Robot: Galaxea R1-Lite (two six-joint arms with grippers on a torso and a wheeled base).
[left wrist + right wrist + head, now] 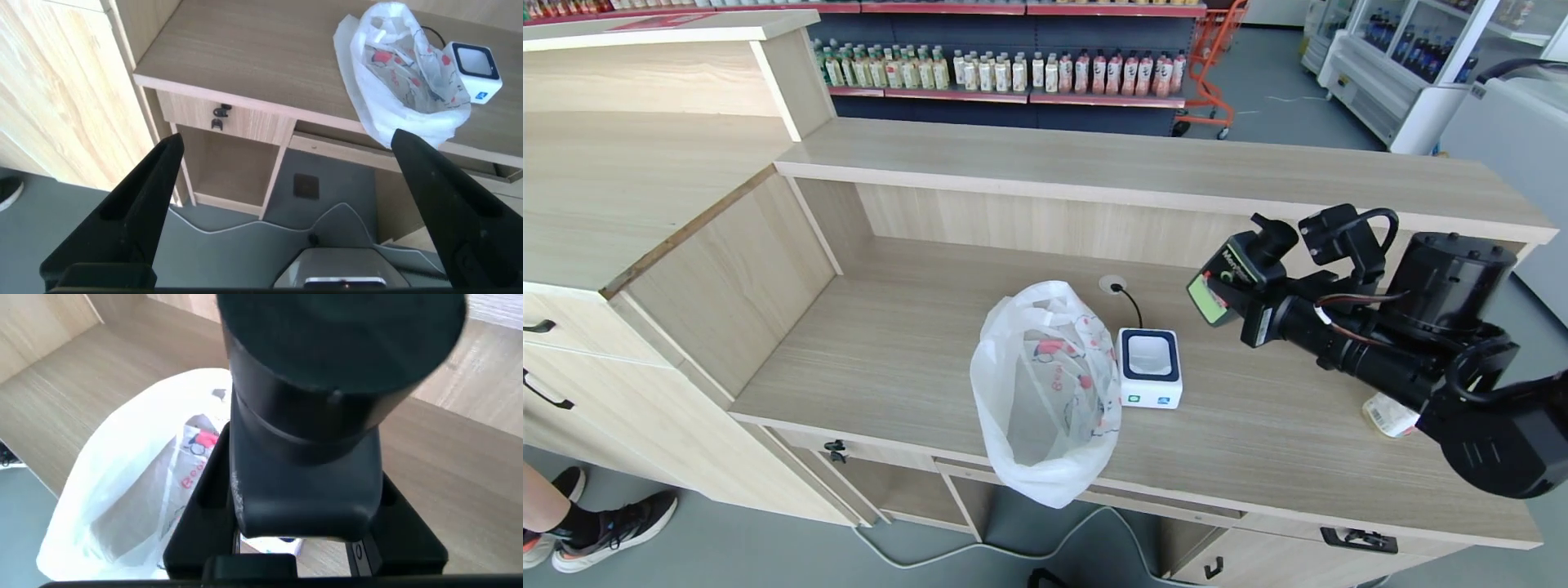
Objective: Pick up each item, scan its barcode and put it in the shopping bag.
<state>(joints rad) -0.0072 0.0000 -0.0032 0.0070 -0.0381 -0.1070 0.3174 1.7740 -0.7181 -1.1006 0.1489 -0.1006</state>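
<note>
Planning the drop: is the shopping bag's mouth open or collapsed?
Open. The shopping bag lies on the counter, its mouth gaping over the front edge, with the inner wall visible in the head and left wrist views.

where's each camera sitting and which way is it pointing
Head view: on the head, facing forward and down at the counter, shopping bag and scanner; the right gripper holds a black bottle.
Left wrist view: high before the counter's front, facing it; the open left gripper frames it.
Right wrist view: above the shopping bag, looking down past the black bottle.
Shared: all three show the shopping bag.
</note>
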